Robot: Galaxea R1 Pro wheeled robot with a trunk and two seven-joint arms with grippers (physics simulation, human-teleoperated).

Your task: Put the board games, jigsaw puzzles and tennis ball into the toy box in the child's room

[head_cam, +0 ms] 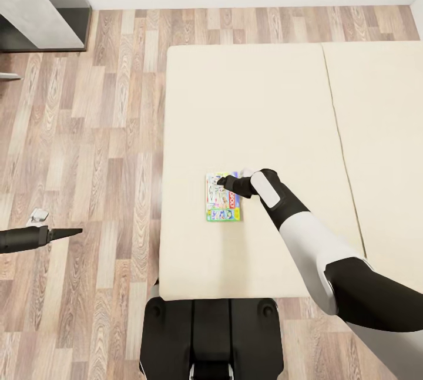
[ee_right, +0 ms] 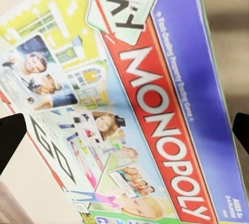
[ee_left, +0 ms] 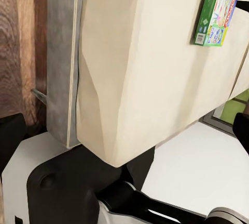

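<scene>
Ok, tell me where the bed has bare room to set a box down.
The mattress is bare from the board game up to the wall side, and also between the game and the foot edge by the robot's base. Right of the seam, the second mattress section is bare. The only busy spot is the game, under the right hand.

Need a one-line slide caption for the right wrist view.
Right gripper, fingertips spread wide, hovering close over the green-edged My Monopoly board game lying flat on the beige bed.

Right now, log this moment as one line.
right claw open over board game | game flat on bed | left claw open, over floor
</scene>
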